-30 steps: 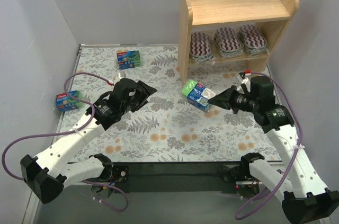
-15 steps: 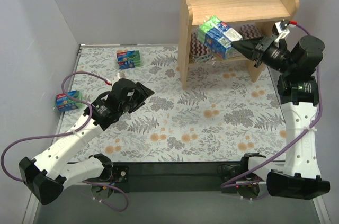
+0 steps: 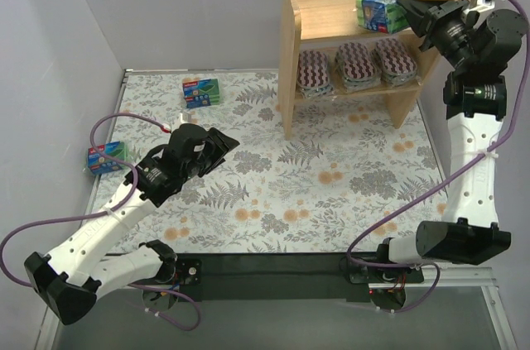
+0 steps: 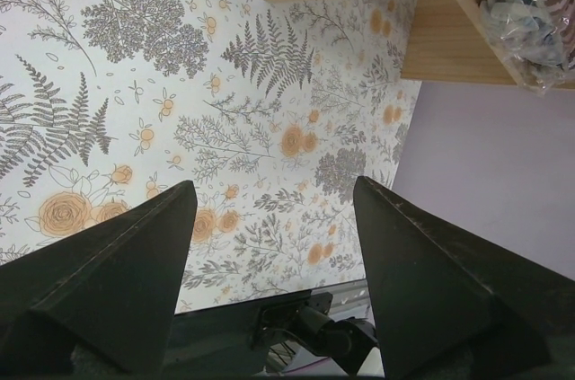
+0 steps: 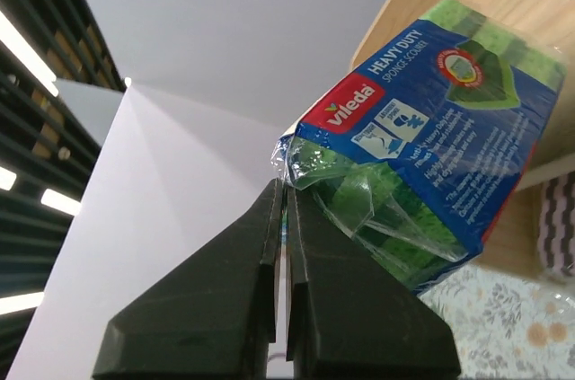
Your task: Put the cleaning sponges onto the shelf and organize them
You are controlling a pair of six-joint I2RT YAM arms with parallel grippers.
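Overhead, a green sponge pack point(image 3: 378, 11) is held at the top tier of the shelf point(image 3: 331, 12); the wrist view shows its wrapper pinched by the right gripper point(image 5: 280, 186). The left gripper point(image 4: 272, 186) is spread open.

A robot lab cell: plain grey walls point(image 3: 190, 11) box in a floral-clothed table point(image 3: 273, 201).

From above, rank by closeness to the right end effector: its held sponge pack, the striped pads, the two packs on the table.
1. Vileda sponge pack, in the right end effector, top shelf.
2. Striped pads, lower shelf.
3. Far-edge sponge pack, tabletop.
4. Left-wall sponge pack, tabletop.
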